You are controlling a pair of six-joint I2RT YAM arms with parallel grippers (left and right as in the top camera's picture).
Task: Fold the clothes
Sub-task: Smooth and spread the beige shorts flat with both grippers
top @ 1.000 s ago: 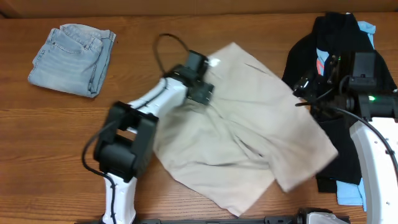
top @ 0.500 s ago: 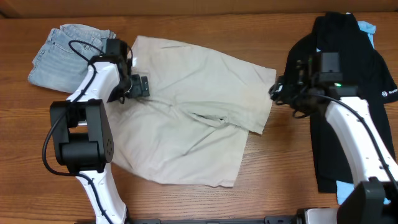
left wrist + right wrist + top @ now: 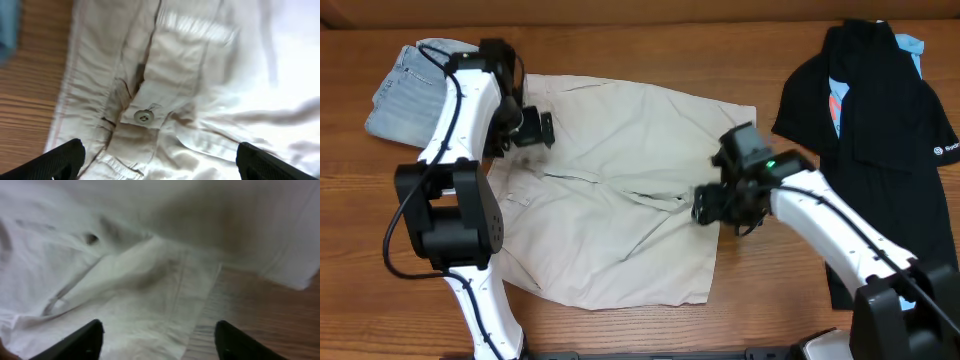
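Note:
The pale khaki shorts (image 3: pixel 620 190) lie spread out in the middle of the table. My left gripper (image 3: pixel 527 133) is open over their waistband at the left. The left wrist view shows the button (image 3: pixel 143 117) and fly between my wide-open left gripper (image 3: pixel 160 167). My right gripper (image 3: pixel 713 207) is open over the shorts' right edge. In the right wrist view the right gripper (image 3: pixel 157 345) hangs above the cloth edge (image 3: pixel 150 280), with bare wood to the right. The black logo T-shirt (image 3: pixel 880 110) lies at the far right over a light-blue garment (image 3: pixel 911 44). Folded denim shorts (image 3: pixel 405 95) sit at the back left.
The wooden table (image 3: pixel 770 290) shows bare in front of the shorts and between the shorts and the T-shirt. The left arm's base (image 3: pixel 450 230) stands by the shorts' left side.
The right gripper moved left from the T-shirt's edge to the shorts' right edge. The left gripper shifted slightly up. The shorts now lie flatter, with their right side further left.

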